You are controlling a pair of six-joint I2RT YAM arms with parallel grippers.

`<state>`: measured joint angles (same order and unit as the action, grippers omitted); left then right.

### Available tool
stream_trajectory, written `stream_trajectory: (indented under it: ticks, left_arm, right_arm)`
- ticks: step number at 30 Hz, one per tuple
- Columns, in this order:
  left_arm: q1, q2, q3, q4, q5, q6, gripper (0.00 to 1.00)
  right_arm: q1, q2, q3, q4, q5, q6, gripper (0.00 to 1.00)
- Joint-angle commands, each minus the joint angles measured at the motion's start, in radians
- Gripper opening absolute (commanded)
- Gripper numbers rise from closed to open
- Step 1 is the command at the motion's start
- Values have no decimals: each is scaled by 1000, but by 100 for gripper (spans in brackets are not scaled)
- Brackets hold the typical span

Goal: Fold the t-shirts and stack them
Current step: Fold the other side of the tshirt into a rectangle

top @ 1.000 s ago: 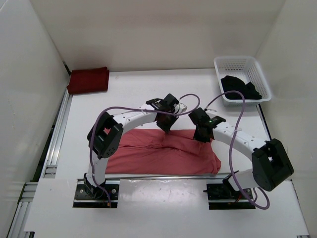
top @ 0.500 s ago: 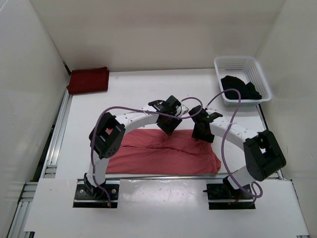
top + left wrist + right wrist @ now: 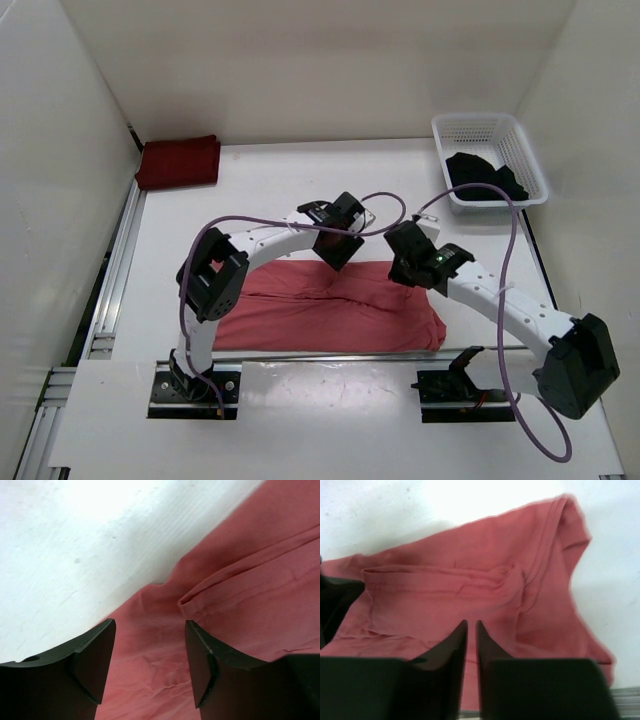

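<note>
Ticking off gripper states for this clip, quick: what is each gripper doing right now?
Left gripper: open, empty, over the salmon pink t-shirt.
Right gripper: nearly shut, holding nothing.

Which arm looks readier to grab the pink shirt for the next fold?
Probably the left. The left hand is open and close over the far edge of the shirt, so it need only dip and close. The right hand is nearly shut and seems farther off the cloth.
</note>
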<state>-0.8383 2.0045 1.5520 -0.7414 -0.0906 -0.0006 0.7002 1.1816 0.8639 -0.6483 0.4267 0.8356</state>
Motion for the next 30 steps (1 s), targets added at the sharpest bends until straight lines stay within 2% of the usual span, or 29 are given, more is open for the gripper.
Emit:
stream_trajectory:
  ticks: [1, 2, 14, 20, 24, 26, 27, 28, 30]
  left_arm:
    - [-2, -113, -18, -10, -90, 1, 69]
    - [8, -131, -29, -10, -100, 1, 69]
    - [180, -282, -227, -19, -143, 1, 71]
    - [315, -369, -332, -59, -175, 1, 72]
    - [422, -421, -421, -59, -216, 1, 72]
    - [504, -470, -457, -50, -225, 1, 72]
    - [533, -490, -466, -50, -215, 1, 72]
    - [588, -507, -484, -40, -215, 1, 72]
    - [639, -553, -506, -27, -225, 1, 72]
  right_arm:
    - [2, 45, -40, 45, -68, 56, 4]
    - [2, 74, -40, 55, -83, 68, 0]
    - [12, 242, -11, 90, -72, 114, 0]
    - [1, 311, -34, 79, -104, 102, 0]
    - [1, 343, 36, 39, -105, 57, 0]
    - [1, 294, 95, -16, -72, 57, 8]
    - [1, 227, 109, -36, -54, 57, 33]
    - [1, 192, 118, -62, -37, 71, 53]
    - [1, 92, 129, -189, 13, 147, 78]
